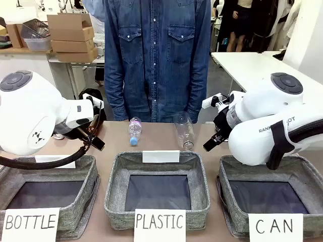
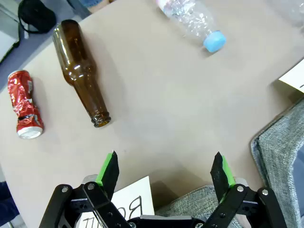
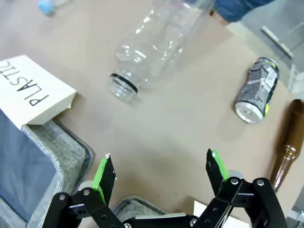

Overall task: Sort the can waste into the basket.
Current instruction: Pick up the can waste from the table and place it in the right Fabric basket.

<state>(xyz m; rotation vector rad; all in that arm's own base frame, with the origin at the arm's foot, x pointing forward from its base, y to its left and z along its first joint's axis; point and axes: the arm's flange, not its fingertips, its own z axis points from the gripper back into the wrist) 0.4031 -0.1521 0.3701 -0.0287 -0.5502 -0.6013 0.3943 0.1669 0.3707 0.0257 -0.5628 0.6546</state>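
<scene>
Crushed, creased red can (image 2: 23, 105) lies at 9 o'clock from the spread left pincer (image 2: 166, 155), bare table (image 2: 166, 95) between. Creased dark can (image 3: 256, 90) lies at 2 o'clock from the spread right pincer (image 3: 159, 155). Woven grey basket (image 1: 308, 171) sits at 5 o'clock in the front view.

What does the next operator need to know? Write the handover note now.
Left gripper: jaws open, empty, over bare table.
Right gripper: jaws open, empty, over bare table.
Red crushed can: lying on the table beside a brown bottle.
Dark can: lying on the table, untouched.
CAN basket: no can in it.
Done: nothing yet.
Left: pick up both cans and drop them in the CAN basket.
</scene>
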